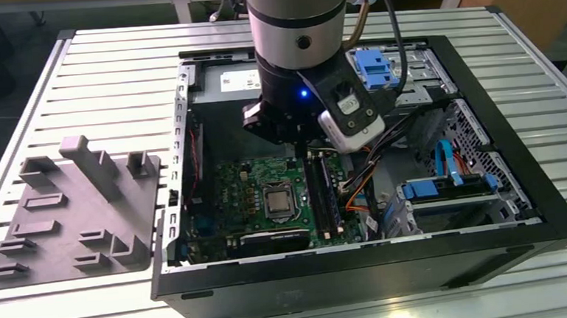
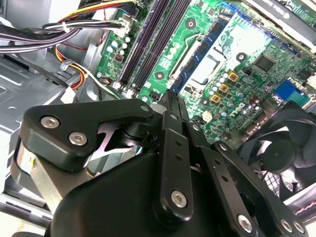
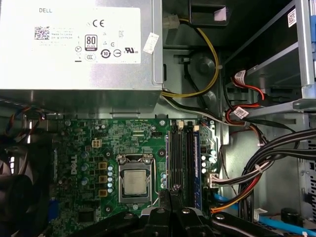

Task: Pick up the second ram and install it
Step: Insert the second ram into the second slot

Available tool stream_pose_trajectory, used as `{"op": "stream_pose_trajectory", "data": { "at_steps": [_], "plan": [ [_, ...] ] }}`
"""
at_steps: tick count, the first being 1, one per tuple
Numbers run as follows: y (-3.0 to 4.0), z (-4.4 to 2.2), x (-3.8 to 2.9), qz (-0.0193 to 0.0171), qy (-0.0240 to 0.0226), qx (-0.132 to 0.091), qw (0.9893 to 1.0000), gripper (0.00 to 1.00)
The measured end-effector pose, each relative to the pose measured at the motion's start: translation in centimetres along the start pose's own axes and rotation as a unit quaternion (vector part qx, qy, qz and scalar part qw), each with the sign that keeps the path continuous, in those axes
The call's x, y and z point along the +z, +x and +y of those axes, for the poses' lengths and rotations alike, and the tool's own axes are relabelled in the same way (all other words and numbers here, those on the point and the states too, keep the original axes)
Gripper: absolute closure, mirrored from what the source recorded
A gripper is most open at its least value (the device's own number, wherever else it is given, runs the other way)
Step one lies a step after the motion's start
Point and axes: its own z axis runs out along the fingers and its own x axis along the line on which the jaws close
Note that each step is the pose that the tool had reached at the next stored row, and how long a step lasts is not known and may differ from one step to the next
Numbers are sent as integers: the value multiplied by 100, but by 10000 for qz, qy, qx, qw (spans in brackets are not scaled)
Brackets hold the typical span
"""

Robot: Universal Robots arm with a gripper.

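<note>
Second ram (image 1: 318, 194) is the long dark bar held by one end at the pincer's fingertips, above the green board (image 3: 94, 148). Its long axis runs along the board's slots, from the power supply (image 3: 74, 44) toward the near wall of the case (image 1: 369, 272) in the exterior view. The power supply carries a white label (image 3: 84, 34) with printed marks and a code square, and small white tags (image 3: 240, 76) sit on some of the cables (image 3: 261, 165). The pincer (image 2: 170, 98) hangs inside the case just over one end of the slots, its fingers drawn nearly together, with the ram between the tips. The case also holds a fan (image 2: 281, 148). A grey tray (image 1: 70, 216) with upright blocks lies on the bench (image 1: 110, 66), beside the case at the exterior view's left.
</note>
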Motion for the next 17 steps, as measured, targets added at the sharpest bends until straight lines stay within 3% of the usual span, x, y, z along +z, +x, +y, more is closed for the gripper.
{"op": "stream_pose_trajectory", "data": {
  "at_steps": [17],
  "plan": [
    [3,-3,36,1,-38,3,10000,88]
  ]
}}
